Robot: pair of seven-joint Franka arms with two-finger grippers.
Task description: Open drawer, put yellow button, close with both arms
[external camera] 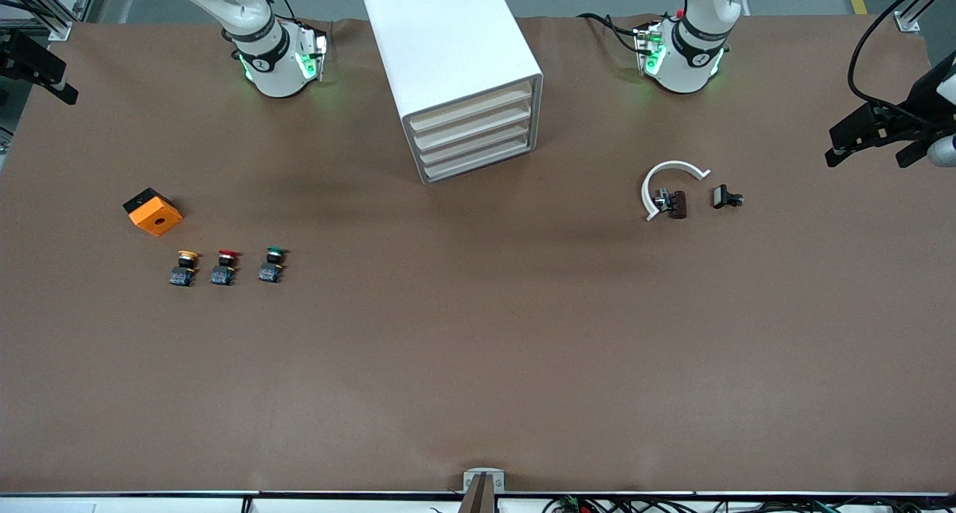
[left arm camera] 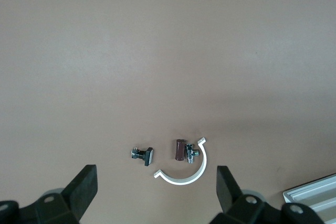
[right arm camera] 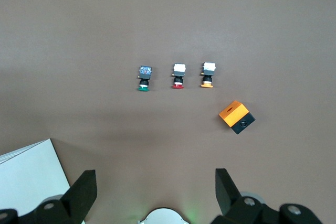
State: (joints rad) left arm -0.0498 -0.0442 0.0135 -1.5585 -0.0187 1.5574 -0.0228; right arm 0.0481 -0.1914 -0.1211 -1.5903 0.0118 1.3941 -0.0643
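The white cabinet (external camera: 448, 50) stands between the two arm bases, and its uppermost drawer (external camera: 473, 107) is shut flush like the three below it. The yellow button (external camera: 184, 266) stands on the table toward the right arm's end, first in a row with a red-capped one (external camera: 225, 266) and a green-capped one (external camera: 272, 263). In the right wrist view the yellow button (right arm camera: 208, 75) lies well below my right gripper (right arm camera: 156, 184), which is open and empty, high over the table by its base. My left gripper (left arm camera: 156, 182) hangs open and empty, high over a white clamp (left arm camera: 184, 174).
An orange box (external camera: 153, 211) sits just farther from the front camera than the button row. Toward the left arm's end lie a white C-shaped clamp (external camera: 667, 177), a brown-and-metal part (external camera: 674, 203) and a small black part (external camera: 726, 197). My black grippers hang high at the table's ends.
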